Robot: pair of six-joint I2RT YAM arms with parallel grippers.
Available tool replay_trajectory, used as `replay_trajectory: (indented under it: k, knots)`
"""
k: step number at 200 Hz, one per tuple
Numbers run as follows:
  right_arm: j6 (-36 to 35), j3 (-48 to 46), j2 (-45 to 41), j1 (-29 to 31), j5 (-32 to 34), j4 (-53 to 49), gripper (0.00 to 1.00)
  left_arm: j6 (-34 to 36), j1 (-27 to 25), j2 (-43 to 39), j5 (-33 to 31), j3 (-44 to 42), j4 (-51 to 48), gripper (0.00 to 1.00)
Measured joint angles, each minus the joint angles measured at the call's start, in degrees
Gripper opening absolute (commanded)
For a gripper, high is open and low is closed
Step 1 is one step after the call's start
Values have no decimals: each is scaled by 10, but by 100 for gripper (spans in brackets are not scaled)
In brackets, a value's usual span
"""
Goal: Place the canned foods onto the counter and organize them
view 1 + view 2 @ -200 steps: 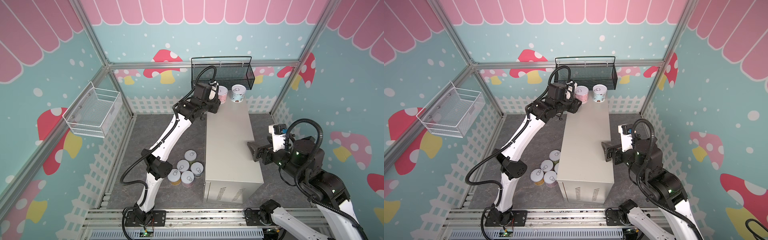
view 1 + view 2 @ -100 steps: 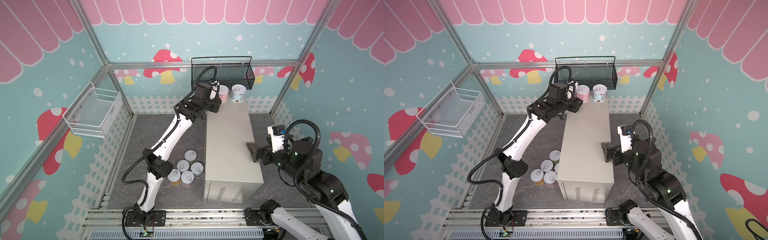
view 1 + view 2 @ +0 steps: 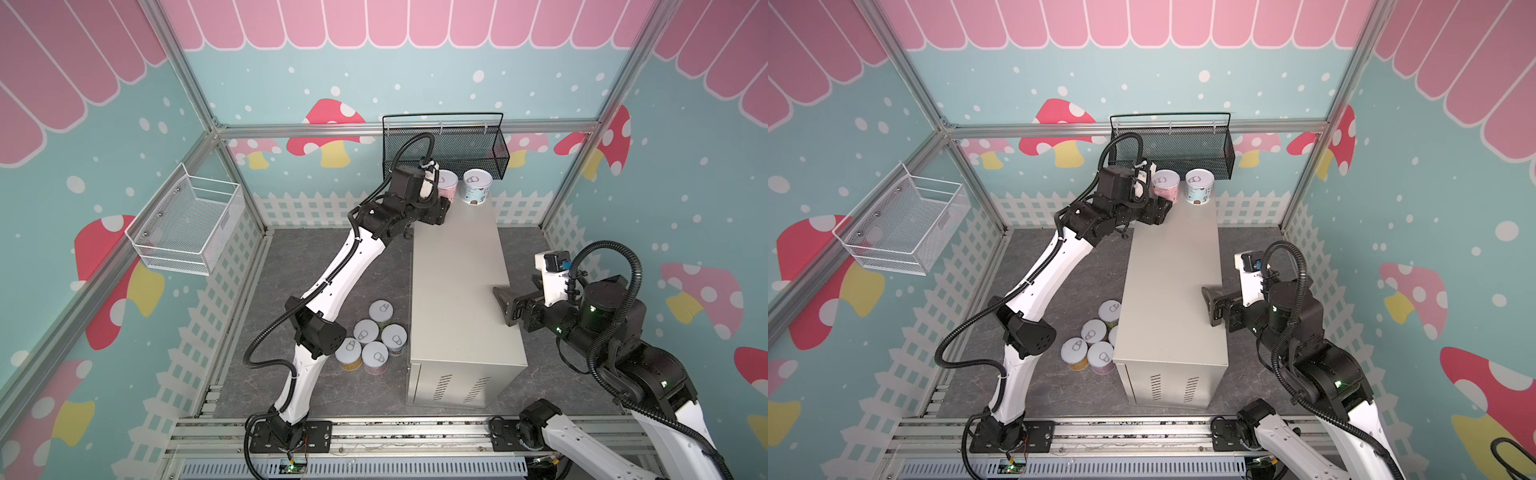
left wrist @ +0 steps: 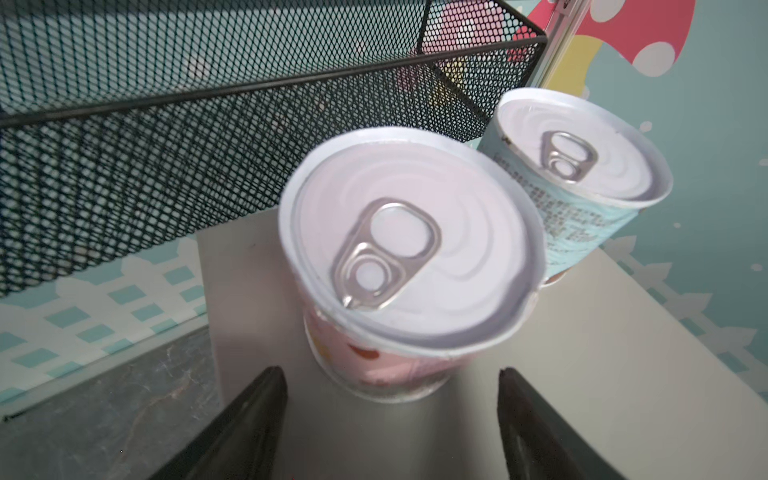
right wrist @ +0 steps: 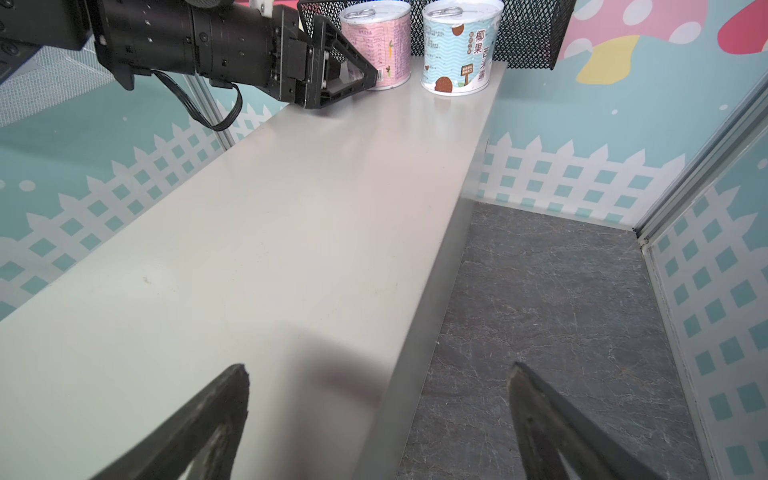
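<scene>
Left wrist view: left gripper [image 4: 390, 372] parted, free of the pink can [image 4: 409, 249] standing on the counter [image 4: 582, 353] beside the blue can [image 4: 582, 166]; right gripper [image 5: 379, 368] wide, empty

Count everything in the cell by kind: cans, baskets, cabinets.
Cans on the counter: 2 (pink can, white-blue can)
Floor cans: 5
Baskets: 2 (black mesh basket, white wire basket)
Counter cabinet: 1
Total: 10
</scene>
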Motion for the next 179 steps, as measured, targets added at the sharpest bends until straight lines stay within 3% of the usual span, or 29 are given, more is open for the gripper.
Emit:
replay_trajectory:
  k: [25,65,179]
  knots:
    - [0,0,0,0,-5,0,99,-4,-1,-48,0,-68,9,92]
    - [-1,0,3,0,-19,0,100,-7,-6,-191,0,-238,22,99]
    - [-5,-10,20,0,-81,47,99,-64,-9,-655,-57,-695,-4,99]
